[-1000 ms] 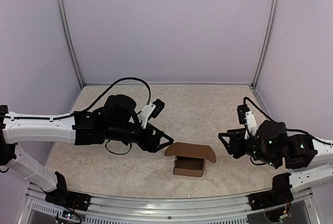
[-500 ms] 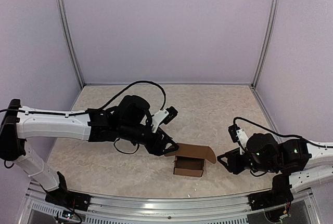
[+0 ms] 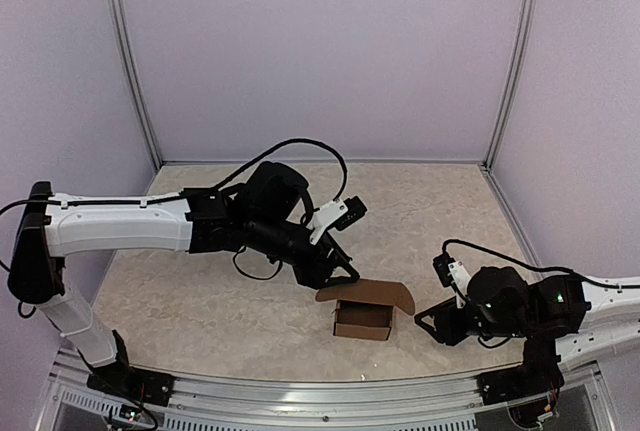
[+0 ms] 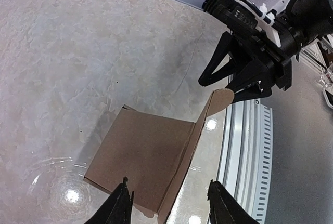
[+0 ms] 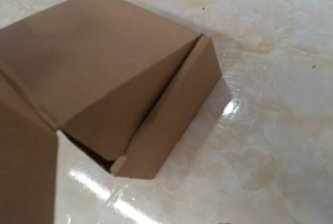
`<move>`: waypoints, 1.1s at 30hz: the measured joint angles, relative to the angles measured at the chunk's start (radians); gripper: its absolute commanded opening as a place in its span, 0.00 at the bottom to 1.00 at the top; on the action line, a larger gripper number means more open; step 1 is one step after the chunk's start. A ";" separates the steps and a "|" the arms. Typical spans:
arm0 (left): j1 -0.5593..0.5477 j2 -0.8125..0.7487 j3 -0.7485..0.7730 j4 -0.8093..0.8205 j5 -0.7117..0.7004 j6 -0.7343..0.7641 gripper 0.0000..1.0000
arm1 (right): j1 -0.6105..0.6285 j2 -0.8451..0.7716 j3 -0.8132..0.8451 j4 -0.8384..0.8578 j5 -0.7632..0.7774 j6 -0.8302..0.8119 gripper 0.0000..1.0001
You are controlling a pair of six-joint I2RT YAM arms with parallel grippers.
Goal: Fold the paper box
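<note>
Beige marbled table point(image 3: 420, 201), closed in by pale lilac walls point(image 3: 320, 51) at the back and on both sides. Two metal posts point(image 3: 125, 51), one in each back corner. One ribbed metal rail point(image 3: 300, 391) along the near edge.

One paper box point(image 3: 362, 323), brown cardboard, sitting on the table right of centre and near the rail. Partly folded: low walls upright, lid point(image 3: 366, 292) raised and tilted over the opening, with a rounded flap at its right end. Narrow gap left under the lid in the right wrist view.

Two arms, two grippers. Left gripper point(image 3: 338, 273) reaching in from the left, just above the lid's rear left edge, fingers spread apart and holding nothing. Left fingertip point(image 4: 122, 203) seen over the lid's edge in the left wrist view, the right one over bare table beside it; contact with the cardboard impossible to tell. Right gripper point(image 3: 430, 316) low over the table just right of the box, pointing at it, fingers apart and nothing between them. Lid flap close to its lower finger in the left wrist view; touching or not, cannot tell.

One black cable point(image 3: 300, 143) looping above the left arm, another on the right arm.

Box flanked by a gripper on each side. Bare tabletop behind it up to the back wall and across the far left; only a narrow strip between box and rail.
</note>
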 measured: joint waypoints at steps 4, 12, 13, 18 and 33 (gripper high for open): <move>-0.003 0.039 0.057 -0.073 0.023 0.074 0.47 | 0.000 0.000 0.000 0.011 -0.009 0.002 0.40; -0.013 0.118 0.141 -0.200 0.005 0.181 0.45 | -0.001 0.000 -0.002 0.025 -0.013 0.006 0.39; -0.014 0.126 0.146 -0.211 0.000 0.191 0.42 | -0.001 0.000 -0.002 0.026 -0.013 0.006 0.39; -0.016 0.148 0.172 -0.252 -0.010 0.225 0.20 | -0.001 0.001 -0.002 0.027 -0.013 0.011 0.38; -0.021 0.157 0.174 -0.259 -0.031 0.243 0.00 | -0.035 0.056 -0.056 0.175 -0.021 0.028 0.19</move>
